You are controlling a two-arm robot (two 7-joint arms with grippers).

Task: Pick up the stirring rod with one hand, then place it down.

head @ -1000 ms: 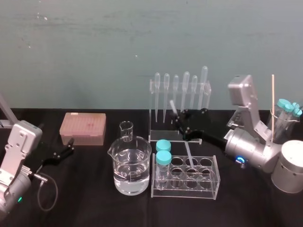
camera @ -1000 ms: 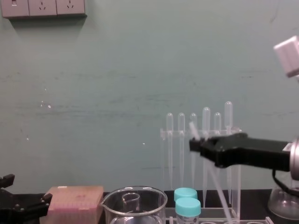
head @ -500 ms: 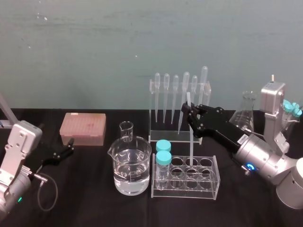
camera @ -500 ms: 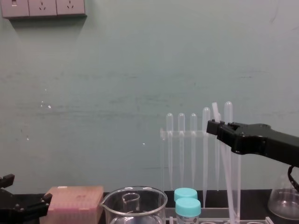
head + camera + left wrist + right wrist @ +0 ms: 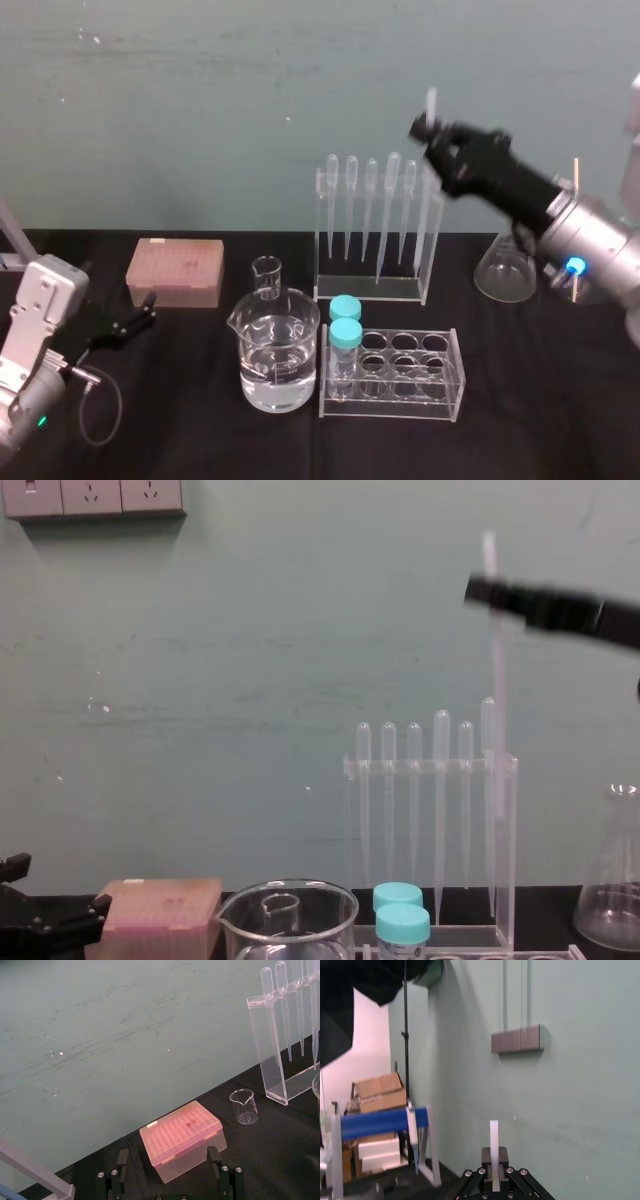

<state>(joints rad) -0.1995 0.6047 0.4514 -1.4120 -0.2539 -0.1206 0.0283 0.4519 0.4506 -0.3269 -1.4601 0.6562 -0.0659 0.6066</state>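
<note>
Big beaker [image 5: 278, 350]: front centre of the black table [image 5: 200, 440], with clear liquid to about half its height.
Small beaker [image 5: 266, 276]: just behind the big one; looks empty.
Tube rack [image 5: 440, 385]: clear, just right of the big beaker. Two blue-capped tubes [image 5: 345, 322] stand at its left end and the other holes are open.
Pipette rack [image 5: 372, 288]: clear stand behind the tube rack, with a row of bulb-topped pipettes [image 5: 371, 200] hanging in it, tips down.
Flask [image 5: 503, 272]: on the table right of the pipette rack; looks empty.
Pink box [image 5: 175, 270]: back left, close to the small beaker.
Stirring rod [image 5: 494, 660]: up in the air, close to upright, by the right end of the pipette rack. Its top stands well above the pipette bulbs, and its lower end is lost against the rack's clear wall.
Right gripper [image 5: 432, 128]: high over the pipette rack's right end, jaws pinching the rod near its top — a short stub pokes out above the fingers.
Left gripper [image 5: 140, 318]: low at the table's left, near the pink box, jaws spread.
In the way: the pipette rack is right beside the rod, the tube rack in front and below, the flask just to the right.
Open room: bare black table right of the tube rack and in front of the pink box.
</note>
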